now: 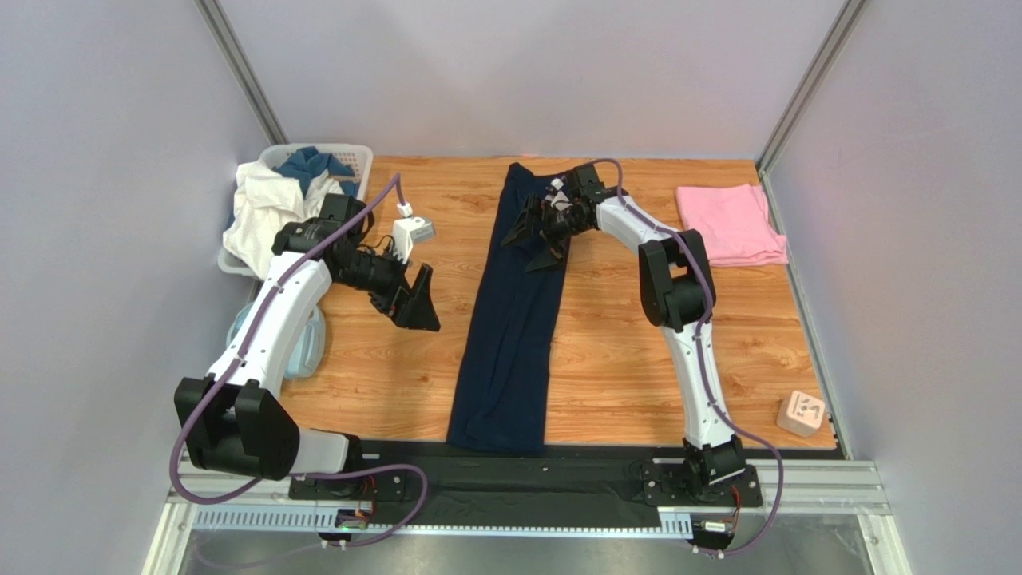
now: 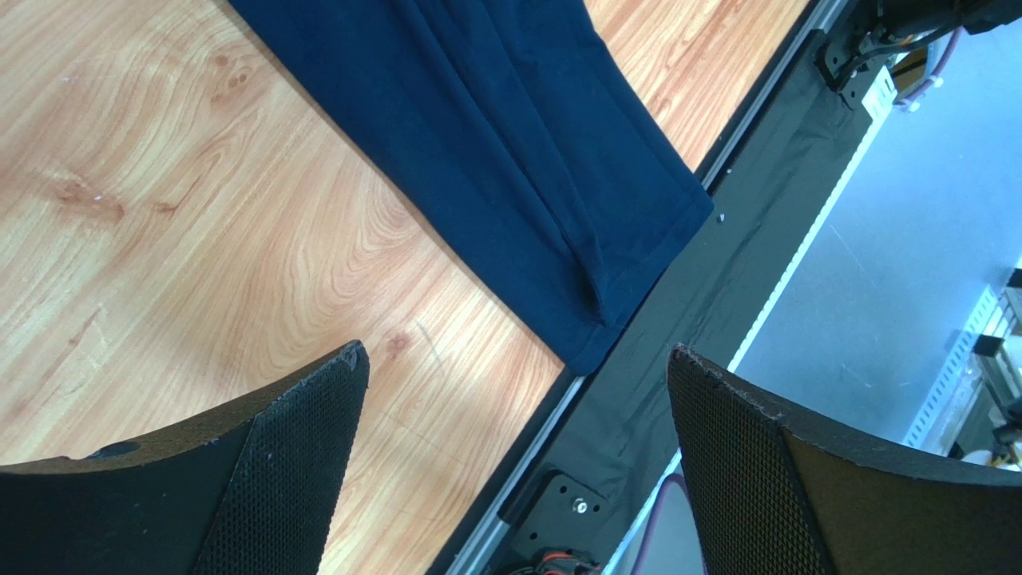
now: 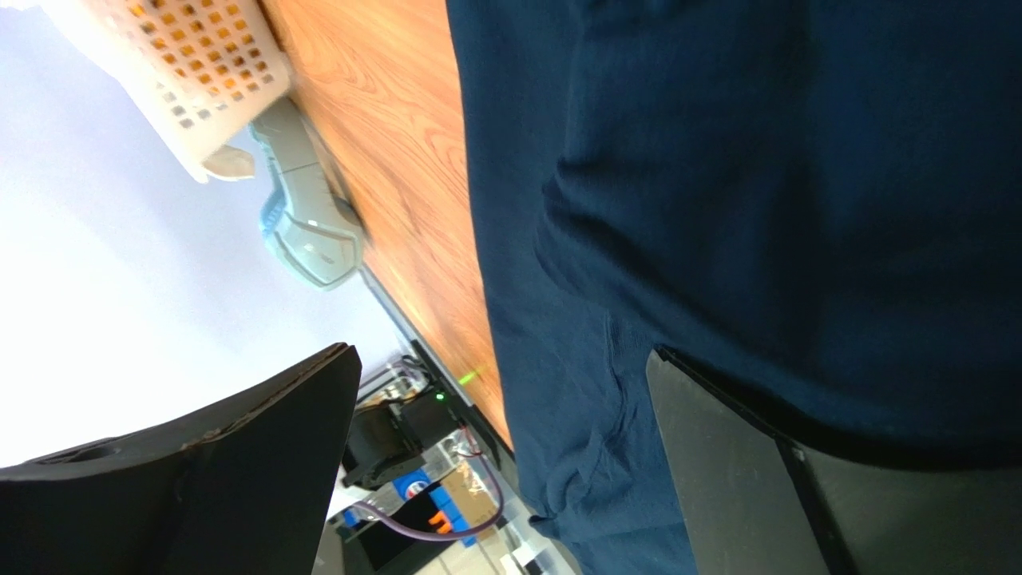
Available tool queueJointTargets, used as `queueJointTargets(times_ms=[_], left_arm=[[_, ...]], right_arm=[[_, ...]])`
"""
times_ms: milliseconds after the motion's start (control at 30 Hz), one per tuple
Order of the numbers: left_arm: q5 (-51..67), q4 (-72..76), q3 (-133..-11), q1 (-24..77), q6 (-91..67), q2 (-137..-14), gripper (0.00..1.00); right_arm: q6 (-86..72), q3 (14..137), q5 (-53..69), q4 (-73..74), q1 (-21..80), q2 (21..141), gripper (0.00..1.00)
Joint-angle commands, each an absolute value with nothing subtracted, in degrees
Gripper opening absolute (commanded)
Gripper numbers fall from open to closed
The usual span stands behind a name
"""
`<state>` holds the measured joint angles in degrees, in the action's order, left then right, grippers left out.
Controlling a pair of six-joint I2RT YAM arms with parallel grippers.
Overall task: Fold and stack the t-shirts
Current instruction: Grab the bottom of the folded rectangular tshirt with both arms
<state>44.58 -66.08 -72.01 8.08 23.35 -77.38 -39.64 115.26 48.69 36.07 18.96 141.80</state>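
A dark navy t-shirt (image 1: 510, 324) lies folded lengthwise into a long narrow strip down the middle of the table, from the far edge to the near edge. A light pink t-shirt (image 1: 729, 223) rests folded at the far right. My right gripper (image 1: 540, 240) hovers open over the far part of the navy strip; the right wrist view shows navy cloth (image 3: 744, 180) beneath the right gripper (image 3: 503, 353), with nothing between the jaws. My left gripper (image 1: 408, 300) stands open over bare wood to the left of the strip. The left wrist view shows the left gripper (image 2: 516, 351) empty and the strip's near end (image 2: 504, 144).
A white basket (image 1: 355, 153) with white and blue cloths stands at the far left. A light-blue plastic object lies under the left arm, also seen beside the basket (image 3: 204, 60). A small beige block (image 1: 801, 413) sits near the right front corner.
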Motion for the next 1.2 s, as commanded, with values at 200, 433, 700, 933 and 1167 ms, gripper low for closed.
queueJointTargets(times_ms=[200,433,700,933,1167], left_arm=[[43.3,-67.4,-75.2,7.8,26.7,-76.9,1.0],[43.3,-67.2,-75.4,7.8,27.1,-79.3,1.0],[44.1,-67.3,-75.3,7.7,27.1,-78.8,1.0],[45.4,-69.5,-76.8,7.7,27.1,-73.5,1.0],[49.4,-67.9,-74.0,6.9,25.2,-64.9,1.0]], right_arm=[[-49.8,134.1,56.6,29.4,14.3,160.2,1.0],[-59.6,136.7,61.3,12.9,10.8,162.8,1.0],[-60.0,133.5,65.7,7.5,11.0,153.5,1.0],[-42.7,130.9,58.4,30.2,12.7,134.3,1.0],[-28.6,92.4,34.4,47.0,23.0,106.3,1.0]])
